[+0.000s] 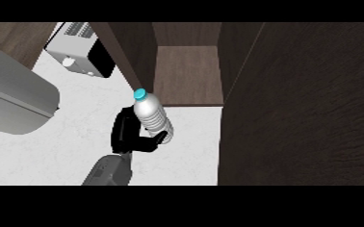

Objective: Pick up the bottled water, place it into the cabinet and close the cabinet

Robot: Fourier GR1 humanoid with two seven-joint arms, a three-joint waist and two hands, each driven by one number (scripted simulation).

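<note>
Your black hand (pixel 134 133) grips the clear, teal-capped water bottle (pixel 153 114) just before the open dark-wood cabinet (pixel 186 74) (placing and closing remain).

A white toaster (pixel 80 50) stands at the counter's (pixel 71 139) far left, beside what may be a grey sink (pixel 25 98).

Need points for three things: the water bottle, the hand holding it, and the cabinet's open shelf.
water bottle (pixel 153 118), head view: on its ribbed clear body, below the blue cap.
left hand (pixel 128 131), head view: on the black palm, curled round the bottle.
cabinet shelf (pixel 188 74), head view: on the bare brown floor of the open compartment.
</note>
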